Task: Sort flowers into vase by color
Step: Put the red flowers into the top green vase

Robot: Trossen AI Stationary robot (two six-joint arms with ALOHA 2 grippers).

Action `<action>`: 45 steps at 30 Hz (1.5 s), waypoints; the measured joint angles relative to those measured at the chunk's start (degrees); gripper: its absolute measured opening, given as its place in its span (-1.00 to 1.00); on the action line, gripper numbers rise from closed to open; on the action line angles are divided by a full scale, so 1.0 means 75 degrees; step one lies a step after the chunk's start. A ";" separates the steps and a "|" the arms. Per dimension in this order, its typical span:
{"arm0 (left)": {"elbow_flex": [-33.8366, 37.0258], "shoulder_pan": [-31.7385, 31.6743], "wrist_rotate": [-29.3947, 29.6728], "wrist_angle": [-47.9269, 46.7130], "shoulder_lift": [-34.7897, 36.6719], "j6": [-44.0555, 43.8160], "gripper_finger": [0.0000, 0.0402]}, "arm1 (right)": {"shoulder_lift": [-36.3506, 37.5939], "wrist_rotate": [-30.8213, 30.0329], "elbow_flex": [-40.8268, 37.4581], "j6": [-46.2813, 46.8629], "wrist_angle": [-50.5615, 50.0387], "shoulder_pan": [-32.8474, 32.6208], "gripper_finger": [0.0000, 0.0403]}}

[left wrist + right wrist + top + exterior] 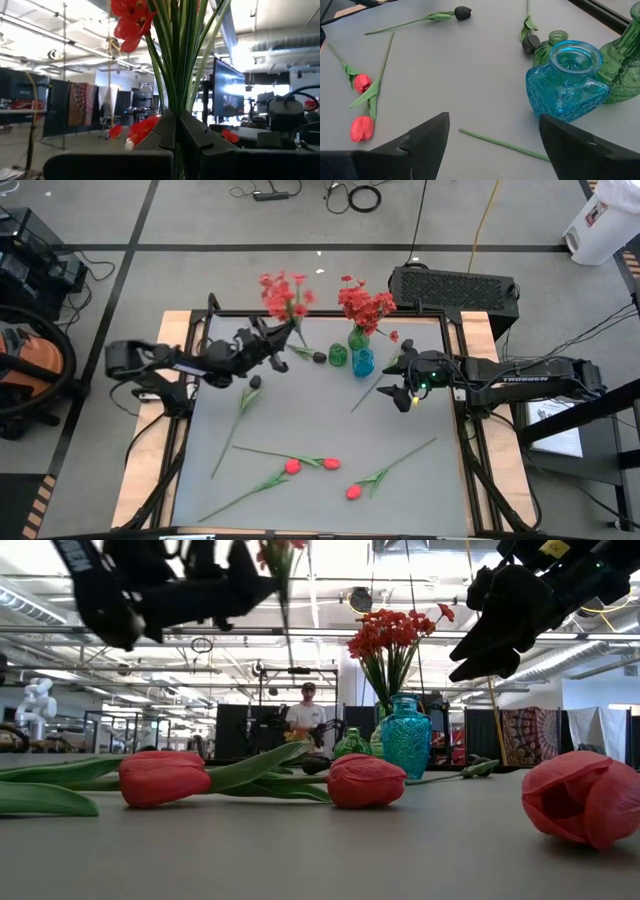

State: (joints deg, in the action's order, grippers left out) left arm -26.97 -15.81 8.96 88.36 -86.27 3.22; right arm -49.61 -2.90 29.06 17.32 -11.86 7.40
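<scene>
The table (pixel 320 430) is viewed from directly overhead in the high view, both arms and the surrounding floor being included; the low view is taken at tabletop height, looking level across the surface into the room, with tulip buds (pixel 362 780) seen very close to the lens; the blue vase (pixel 405 736) is shared by the high, low and right wrist views; the left wrist view is aimed nearly level along the stems (pixel 176 55) pinched in the left gripper (pixel 177 131), the room lying behind; the right wrist view is angled downward past the spread fingers of the right gripper (pixel 492 142), close above the grey surface.
</scene>
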 joint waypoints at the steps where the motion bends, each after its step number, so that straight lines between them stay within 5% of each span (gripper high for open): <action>1: -0.0191 -0.0037 -0.0116 0.0009 -0.0181 0.0000 -0.96 | -0.0002 0.0000 0.0002 0.0000 0.0000 0.0000 0.49; 10: -0.1753 -0.0327 -0.0747 -0.0012 -0.1441 -0.0204 -0.96 | 0.0000 0.0000 0.0000 0.0000 0.0000 -0.0002 0.49; 27: -0.3566 -0.0341 -0.0776 0.0202 -0.3237 -0.0444 -0.96 | -0.0001 0.0000 0.0000 0.0000 0.0000 -0.0001 0.49; 45: -0.4299 -0.0486 -0.1109 0.0206 -0.3604 -0.0189 -0.96 | 0.0000 0.0000 0.0003 0.0000 0.0000 0.0000 0.49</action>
State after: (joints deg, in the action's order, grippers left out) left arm -59.21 -19.45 0.64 89.90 -113.29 1.81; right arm -49.61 -2.90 29.08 17.32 -11.86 7.40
